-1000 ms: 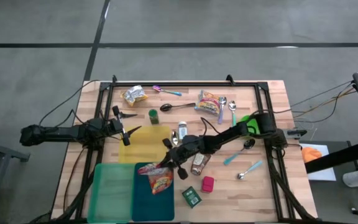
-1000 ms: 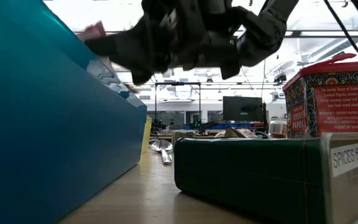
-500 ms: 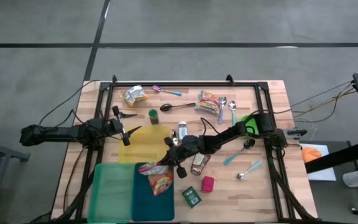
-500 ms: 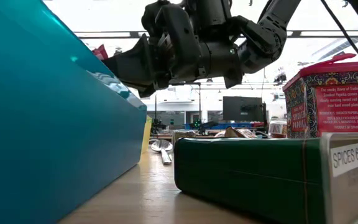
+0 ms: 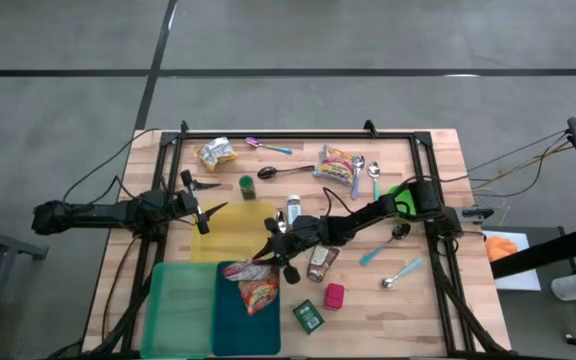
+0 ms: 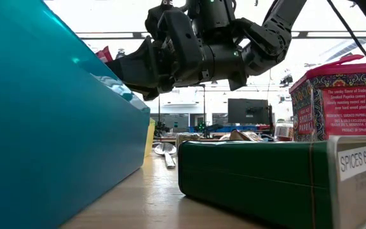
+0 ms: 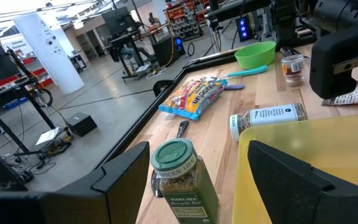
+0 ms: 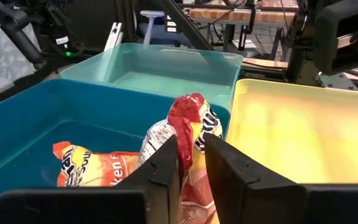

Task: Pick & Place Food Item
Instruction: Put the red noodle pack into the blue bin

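Observation:
A red and orange snack bag (image 8: 98,168) lies in the dark teal bin (image 5: 226,322), its red crimped end (image 8: 188,124) sticking up by the bin's far right corner. My right gripper (image 8: 192,152) hovers there (image 5: 260,264), pointing nearly level, its fingers a little apart with that end between them. My left gripper (image 5: 204,212) waits open at the table's left, by the yellow bin (image 5: 230,238). My right gripper's fingers (image 8: 166,171) stand on either side of the bag's red crimped end (image 8: 185,140), coming level from the table's right. A narrow gap shows beside one finger; whether the other touches the bag I cannot tell. The bag's body rests on the bin's floor.
A light green bin (image 5: 176,300) adjoins the teal one. A green tin (image 5: 308,316), a red tin (image 5: 334,295) and a bottle (image 5: 320,262) lie near my right arm. Farther off are a green-lidded jar (image 7: 178,177), more snack bags (image 5: 336,163), spoons and a green bowl (image 5: 396,192).
My right gripper has dipped a little toward the dark teal bin and then kept still. The bag has come down into the bin with it.

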Motion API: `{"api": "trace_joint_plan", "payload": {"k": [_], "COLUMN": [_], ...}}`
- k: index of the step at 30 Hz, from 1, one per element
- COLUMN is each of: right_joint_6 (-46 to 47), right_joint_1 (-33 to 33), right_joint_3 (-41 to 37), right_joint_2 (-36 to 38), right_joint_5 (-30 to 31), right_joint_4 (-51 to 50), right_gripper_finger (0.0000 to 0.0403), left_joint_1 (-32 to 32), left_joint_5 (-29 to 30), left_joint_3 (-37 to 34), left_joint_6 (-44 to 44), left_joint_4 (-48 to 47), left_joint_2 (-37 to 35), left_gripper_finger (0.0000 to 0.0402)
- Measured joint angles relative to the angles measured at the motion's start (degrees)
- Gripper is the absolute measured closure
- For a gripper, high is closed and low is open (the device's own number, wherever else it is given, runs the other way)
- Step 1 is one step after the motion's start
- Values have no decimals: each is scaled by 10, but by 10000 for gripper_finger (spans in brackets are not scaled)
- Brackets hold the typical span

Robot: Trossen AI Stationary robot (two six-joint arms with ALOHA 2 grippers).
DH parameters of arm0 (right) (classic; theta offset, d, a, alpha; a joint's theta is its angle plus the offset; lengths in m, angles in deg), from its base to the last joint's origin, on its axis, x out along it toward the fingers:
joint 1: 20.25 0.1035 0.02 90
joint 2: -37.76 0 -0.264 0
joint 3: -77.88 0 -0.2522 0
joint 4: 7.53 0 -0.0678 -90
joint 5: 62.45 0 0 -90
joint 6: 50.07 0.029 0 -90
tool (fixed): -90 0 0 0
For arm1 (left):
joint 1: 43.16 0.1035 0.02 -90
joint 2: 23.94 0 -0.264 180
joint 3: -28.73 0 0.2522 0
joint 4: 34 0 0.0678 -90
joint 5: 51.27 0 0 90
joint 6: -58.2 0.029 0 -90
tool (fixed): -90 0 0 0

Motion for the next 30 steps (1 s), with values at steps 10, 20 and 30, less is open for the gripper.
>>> {"api": "trace_joint_plan", "payload": {"k": [10,20,30], "right_joint_6": [22,24,24], "right_joint_1": [0,0,4], "right_joint_3": [0,0,0], "right_joint_2": [0,-1,-1], "right_joint_5": [0,0,-2], "right_joint_4": [-1,-1,-1], "right_gripper_finger": [261,169,145], "left_joint_1": [0,0,0], "left_joint_5": [0,0,0], "left_joint_3": [0,0,0], "left_joint_6": [0,0,0], "left_joint_4": [0,0,0], "left_joint_2": [0,0,0], "left_gripper_finger": [126,126,126]}}
